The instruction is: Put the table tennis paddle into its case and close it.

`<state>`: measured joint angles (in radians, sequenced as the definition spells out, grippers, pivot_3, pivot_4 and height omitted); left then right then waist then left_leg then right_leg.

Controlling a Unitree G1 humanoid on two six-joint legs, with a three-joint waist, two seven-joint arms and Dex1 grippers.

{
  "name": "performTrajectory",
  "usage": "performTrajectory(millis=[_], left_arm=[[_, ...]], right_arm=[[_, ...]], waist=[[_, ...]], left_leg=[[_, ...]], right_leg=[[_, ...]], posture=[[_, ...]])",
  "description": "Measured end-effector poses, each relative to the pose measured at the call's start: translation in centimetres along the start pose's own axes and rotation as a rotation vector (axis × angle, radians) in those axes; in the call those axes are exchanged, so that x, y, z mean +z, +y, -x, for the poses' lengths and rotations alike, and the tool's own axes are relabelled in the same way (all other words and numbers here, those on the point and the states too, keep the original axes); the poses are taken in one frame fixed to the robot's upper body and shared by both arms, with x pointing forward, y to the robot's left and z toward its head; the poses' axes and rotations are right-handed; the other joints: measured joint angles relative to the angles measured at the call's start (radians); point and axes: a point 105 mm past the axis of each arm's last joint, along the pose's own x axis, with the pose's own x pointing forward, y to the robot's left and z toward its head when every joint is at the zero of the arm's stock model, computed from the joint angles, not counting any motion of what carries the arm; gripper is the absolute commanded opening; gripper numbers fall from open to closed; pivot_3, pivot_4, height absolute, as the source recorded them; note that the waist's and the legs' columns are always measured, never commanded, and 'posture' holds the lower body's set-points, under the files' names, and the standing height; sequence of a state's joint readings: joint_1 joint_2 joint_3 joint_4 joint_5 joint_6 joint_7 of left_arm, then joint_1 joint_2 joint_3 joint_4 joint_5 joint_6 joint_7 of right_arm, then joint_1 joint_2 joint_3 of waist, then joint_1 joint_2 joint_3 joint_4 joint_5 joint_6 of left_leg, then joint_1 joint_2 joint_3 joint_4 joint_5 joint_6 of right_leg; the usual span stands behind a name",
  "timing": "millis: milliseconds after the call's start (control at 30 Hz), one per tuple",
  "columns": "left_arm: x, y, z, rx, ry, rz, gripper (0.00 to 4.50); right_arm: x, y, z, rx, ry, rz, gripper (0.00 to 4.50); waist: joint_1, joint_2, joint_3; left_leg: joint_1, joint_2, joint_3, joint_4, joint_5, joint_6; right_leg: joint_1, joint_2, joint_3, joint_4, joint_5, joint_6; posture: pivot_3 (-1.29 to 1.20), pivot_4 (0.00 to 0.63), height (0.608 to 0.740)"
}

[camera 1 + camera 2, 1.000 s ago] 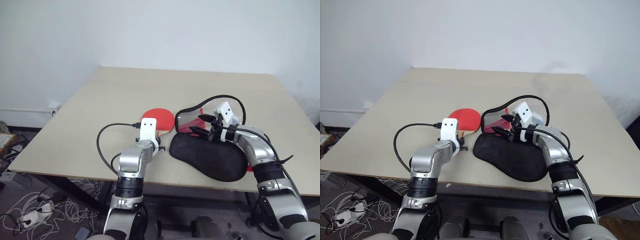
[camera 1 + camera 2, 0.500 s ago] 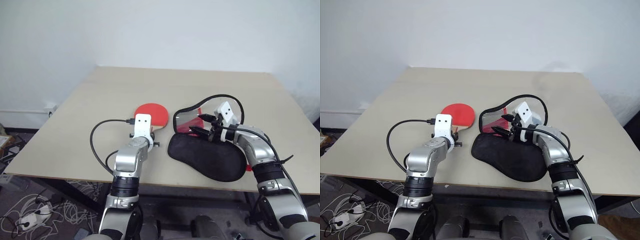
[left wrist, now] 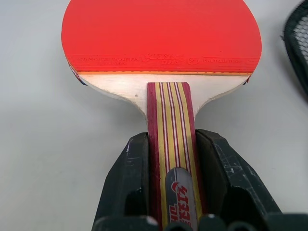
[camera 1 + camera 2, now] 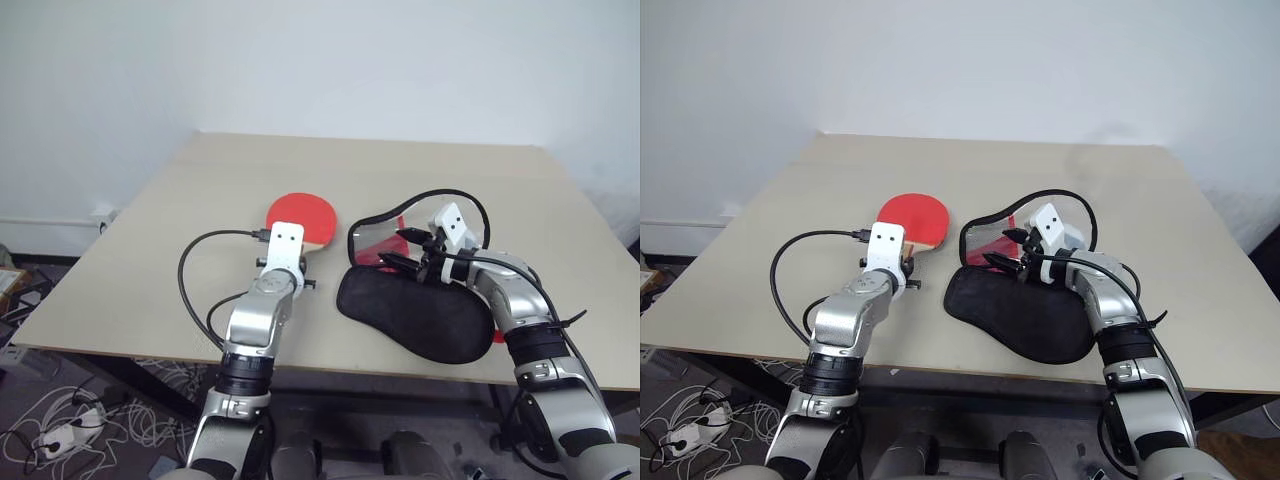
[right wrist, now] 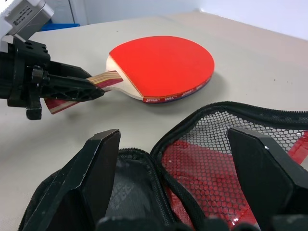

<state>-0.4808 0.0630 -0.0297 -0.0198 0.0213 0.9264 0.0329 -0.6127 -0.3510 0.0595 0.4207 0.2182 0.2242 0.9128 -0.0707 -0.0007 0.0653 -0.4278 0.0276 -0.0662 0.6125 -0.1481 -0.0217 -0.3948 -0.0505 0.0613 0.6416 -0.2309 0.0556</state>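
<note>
The table tennis paddle point(image 4: 303, 215) has a round red blade and a striped light-wood handle. My left gripper point(image 3: 172, 139) is shut on that handle, with the blade point(image 3: 161, 33) pointing away from me over the table, left of the case. The case point(image 4: 420, 315) lies to the right, black side down, its red flap with the clear panel point(image 4: 385, 235) standing up. My right gripper point(image 4: 398, 250) is at the case's mouth, jaws wide apart. The black zipper rim and red mesh point(image 5: 202, 159) run between the fingers, which do not pinch them.
The light wooden table point(image 4: 200, 190) has bare room beyond and left of the paddle. A black cable point(image 4: 192, 275) loops from my left wrist. A small red tab point(image 4: 497, 337) pokes out at the case's near right end. The table's front edge is close behind both hands.
My left gripper has carried the paddle a little up, to the left and away from me, so the blade sits farther from the case. The right gripper and case have not moved.
</note>
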Motion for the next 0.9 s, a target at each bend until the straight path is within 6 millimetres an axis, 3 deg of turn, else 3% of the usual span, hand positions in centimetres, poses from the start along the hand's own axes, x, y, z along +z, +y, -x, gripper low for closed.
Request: performTrajectory(millis=[167,400,700,900], left_arm=[[1.1,0.5,0.2,-0.02,-0.083,-0.059,1.06],[2.0,0.3,0.7,-0.109,-0.202,-0.101,1.06],[4.0,-1.0,2.2,-0.358,-0.393,-0.19,1.06],[3.3,-2.7,2.6,-0.562,-0.424,-0.249,1.06]], right_arm=[[0.1,-0.6,0.7,-0.019,0.006,0.012,3.84],[0.5,-2.4,3.9,-0.018,0.042,0.045,3.84],[-0.7,-3.8,8.4,-0.002,0.147,0.011,3.84],[-1.4,-3.8,10.1,0.013,0.178,-0.024,3.84]], waist=[[0.0,0.0,0.0],[0.0,0.0,0.0],[0.0,0.0,0.0],[0.0,0.0,0.0]], left_leg=[[0.0,0.0,0.0,0.0,0.0,0.0],[0.0,0.0,0.0,0.0,0.0,0.0],[0.0,0.0,0.001,0.001,0.0,0.0],[0.0,0.0,0.001,0.001,0.0,0.0]], right_leg=[[0.0,0.0,0.0,0.0,0.0,0.0],[0.0,0.0,0.0,-0.001,0.0,0.0],[0.001,0.0,0.001,-0.001,0.0,0.0],[0.001,0.0,0.001,-0.001,0.0,0.0]], posture=[[0.0,0.0,0.74],[0.0,0.0,0.74],[0.0,0.0,0.74],[0.0,0.0,0.74]])
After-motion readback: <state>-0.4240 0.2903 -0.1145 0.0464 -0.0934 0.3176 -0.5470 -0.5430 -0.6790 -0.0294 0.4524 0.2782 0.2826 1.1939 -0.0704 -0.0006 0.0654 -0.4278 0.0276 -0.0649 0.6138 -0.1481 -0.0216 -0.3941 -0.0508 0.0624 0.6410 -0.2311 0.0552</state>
